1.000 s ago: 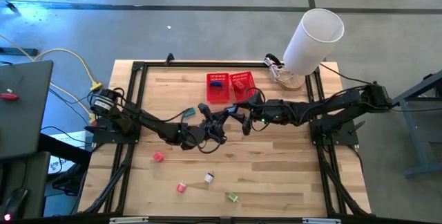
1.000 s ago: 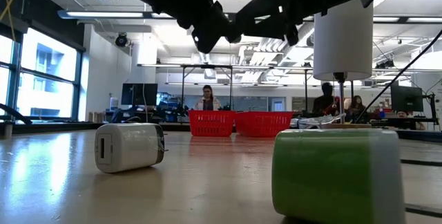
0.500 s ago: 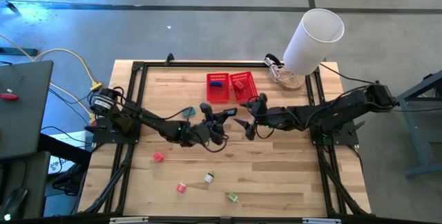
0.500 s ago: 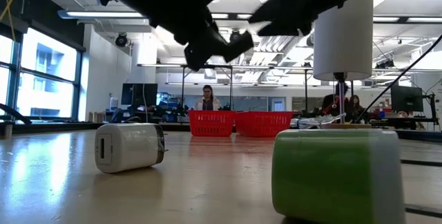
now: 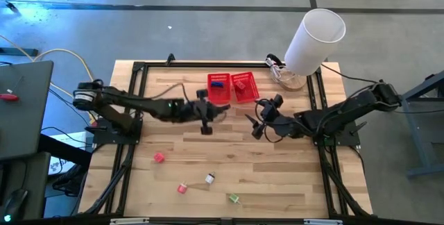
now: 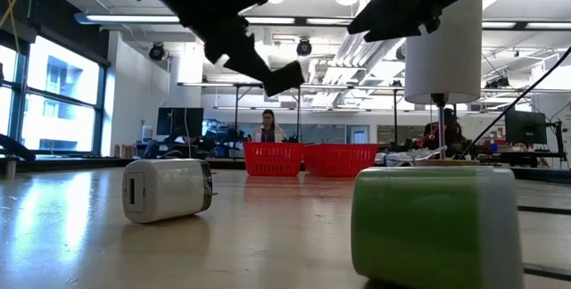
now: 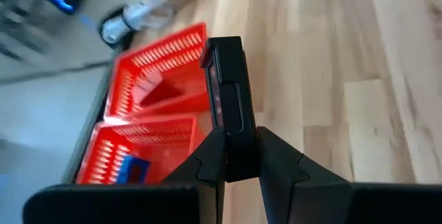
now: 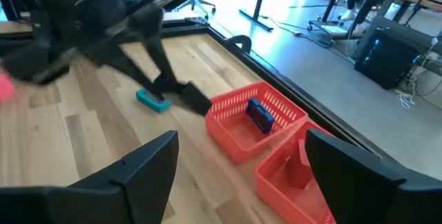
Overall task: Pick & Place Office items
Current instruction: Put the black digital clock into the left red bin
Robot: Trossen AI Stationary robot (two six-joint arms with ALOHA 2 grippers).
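High view. Wooden counter (image 5: 277, 176) carrying two red mesh baskets side by side at the far edge: left basket (image 5: 218, 88) with a blue item inside, right basket (image 5: 243, 85) with a red item inside. Left gripper (image 5: 206, 119) sits just in front of the left basket, clamped on a black rectangle (image 5: 206, 129). Right gripper (image 5: 258, 124) is right of centre, fingers spread wide apart and holding nothing. Loose on the near half of the counter: pink item (image 5: 159, 157), red-white item (image 5: 182, 188), whitish item (image 5: 209, 178), green item (image 5: 234, 198). A large white cylinder (image 5: 314, 39) stands at the far right corner.

Low view. Whitish item (image 6: 167, 189) lies on its side on the counter; green item (image 6: 434, 222) stands close to the camera. Black rectangle (image 6: 284, 78) hangs in the air, pinched by the left gripper, above the level of the baskets seen at the back. A person sits in the room beyond.

Left wrist view. The two dark fingers (image 7: 202, 165) close on the lower end of the black rectangle (image 7: 228, 99), which points up the picture, past both baskets.

Right wrist view. Own fingers (image 8: 145, 162) are parted. A teal item (image 8: 152, 100) lies on the counter near the left basket (image 8: 238, 127), close to the black rectangle (image 8: 195, 99).
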